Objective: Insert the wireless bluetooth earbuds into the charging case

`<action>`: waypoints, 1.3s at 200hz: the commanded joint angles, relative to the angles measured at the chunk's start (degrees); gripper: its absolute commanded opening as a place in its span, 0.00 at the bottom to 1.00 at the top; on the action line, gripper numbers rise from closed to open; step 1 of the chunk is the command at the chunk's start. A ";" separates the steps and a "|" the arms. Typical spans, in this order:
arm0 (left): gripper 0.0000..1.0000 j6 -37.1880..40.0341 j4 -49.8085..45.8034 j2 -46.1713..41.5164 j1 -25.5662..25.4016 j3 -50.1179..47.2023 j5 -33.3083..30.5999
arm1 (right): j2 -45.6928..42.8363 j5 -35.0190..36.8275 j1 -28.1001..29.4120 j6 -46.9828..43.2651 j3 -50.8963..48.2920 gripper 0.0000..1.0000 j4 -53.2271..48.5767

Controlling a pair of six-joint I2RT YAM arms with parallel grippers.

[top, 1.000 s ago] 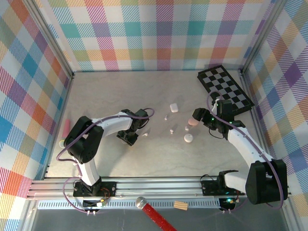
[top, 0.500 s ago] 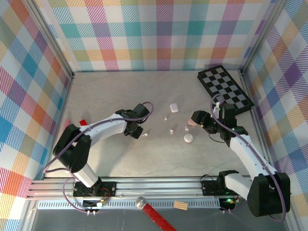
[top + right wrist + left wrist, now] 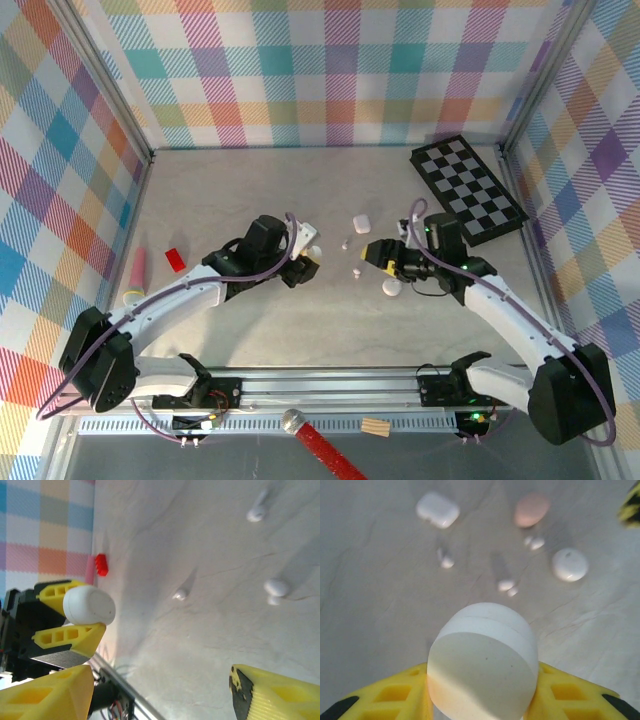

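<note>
- The left gripper (image 3: 303, 264) is clamped on a smooth white charging case (image 3: 482, 660), its lid seemingly closed.
- The earbuds (image 3: 506, 585) lie loose on the table (image 3: 250, 330) between the grippers. They look tiny, light and slick, likely to skitter, so pinch one across its bulb.
- The right gripper (image 3: 380, 253) hangs spread and empty just beside them.

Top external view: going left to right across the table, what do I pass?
Pink tube, red block, left end effector gripping a white pebble case, square white case, round white case, checkerboard.
</note>
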 commanded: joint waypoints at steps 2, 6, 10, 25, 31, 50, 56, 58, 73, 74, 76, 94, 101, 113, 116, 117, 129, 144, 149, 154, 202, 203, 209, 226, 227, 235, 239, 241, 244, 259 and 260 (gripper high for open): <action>0.41 2.66 7.12 -1.82 -1.20 -1.13 7.65 | 3.12 -3.20 2.88 -0.31 3.45 0.72 3.46; 0.42 3.11 7.13 -1.91 -1.34 -1.25 8.01 | 3.90 -3.57 3.30 -0.26 3.87 0.72 3.92; 0.42 3.58 7.20 -2.02 -1.49 -1.33 8.23 | 4.52 -3.87 3.87 -0.17 4.30 0.72 4.35; 0.42 4.88 7.26 -2.53 -2.13 -1.83 8.53 | 6.82 -4.26 5.82 -0.16 6.39 0.72 5.14; 0.42 5.15 7.38 -2.86 -2.26 -2.08 8.62 | 7.58 -4.17 6.60 -0.25 7.23 0.72 5.19; 0.42 5.75 7.82 -3.74 -2.64 -2.75 8.73 | 9.52 -4.24 8.55 -0.35 9.28 0.72 5.62; 0.42 5.84 7.79 -3.95 -2.67 -2.76 8.68 | 10.07 -4.36 9.00 -0.34 9.80 0.72 5.78; 0.42 5.81 7.69 -3.90 -2.74 -2.80 8.67 | 10.24 -4.44 9.12 -0.38 9.86 0.72 5.86; 0.42 6.02 7.36 -3.81 -2.75 -2.85 8.34 | 11.33 -4.62 10.29 -0.35 10.66 0.71 6.55; 0.42 6.04 7.33 -3.76 -2.77 -2.85 8.36 | 11.40 -4.58 10.34 -0.34 10.70 0.72 6.61; 0.42 6.12 7.25 -3.79 -2.79 -2.78 8.37 | 11.56 -4.60 10.43 -0.34 10.76 0.72 6.70; 0.42 6.45 6.74 -3.20 -2.87 -2.45 7.98 | 12.97 -4.80 11.35 -0.19 11.46 0.72 7.03; 0.42 6.56 6.53 -3.10 -2.95 -2.28 7.85 | 13.45 -4.81 11.71 -0.10 11.63 0.72 6.96; 0.42 6.68 6.51 -3.16 -2.90 -2.15 7.47 | 14.29 -4.79 12.21 0.17 11.95 0.71 6.85; 0.42 6.68 6.51 -3.18 -2.89 -2.07 7.35 | 14.40 -4.81 12.30 0.29 11.90 0.71 6.77; 0.42 6.68 6.51 -3.14 -2.89 -2.06 7.29 | 14.43 -4.77 12.32 0.33 11.99 0.71 6.77; 0.42 6.87 6.51 -3.25 -2.93 -2.01 7.06 | 14.93 -4.54 12.59 0.53 12.08 0.71 6.68; 0.43 7.35 6.36 -3.33 -2.97 -1.97 6.71 | 15.24 -4.01 12.83 0.62 12.11 0.70 6.35; 0.43 7.53 6.19 -3.33 -2.97 -1.99 6.58 | 15.24 -3.74 12.84 0.67 12.11 0.68 6.33; 0.43 7.75 6.04 -3.43 -2.97 -1.89 6.38 | 15.24 -3.50 12.86 0.79 12.15 0.66 6.05; 0.43 8.01 6.16 -4.20 -2.98 -2.24 5.74 | 15.06 -2.17 12.86 0.14 13.03 0.37 3.68; 0.43 8.00 6.16 -4.22 -3.02 -2.24 5.69 | 15.06 -2.22 12.86 0.16 13.03 0.36 3.73; 0.43 7.99 6.21 -4.19 -3.00 -2.23 5.65 | 15.07 -2.39 12.86 0.30 13.05 0.31 3.90; 0.44 8.08 6.34 -4.19 -2.99 -2.25 5.48 | 14.85 -2.46 12.86 0.53 13.30 0.21 3.79; 0.44 8.08 6.34 -4.17 -2.98 -2.24 5.48 | 14.83 -2.41 12.86 0.53 13.39 0.21 3.78; 0.44 8.08 6.20 -4.22 -2.96 -2.15 5.51 | 14.51 -2.07 12.86 0.39 13.50 0.18 3.65; 0.45 8.09 6.17 -4.25 -2.96 -2.08 5.53 | 14.35 -1.86 12.86 0.44 13.50 0.17 3.68; 0.45 8.08 6.16 -4.26 -2.99 -2.06 5.60 | 14.25 -1.70 12.88 0.45 13.42 0.16 3.51; 0.45 8.08 6.23 -4.31 -2.99 -2.09 5.62 | 13.99 -1.53 12.86 0.38 13.46 0.15 3.58; 0.49 7.83 7.43 -4.58 -3.01 -2.38 5.82 | 12.95 -0.88 12.79 0.12 13.38 0.13 3.95; 0.50 7.78 7.54 -4.58 -3.03 -2.44 5.83 | 12.87 -0.87 12.73 0.11 13.39 0.13 3.95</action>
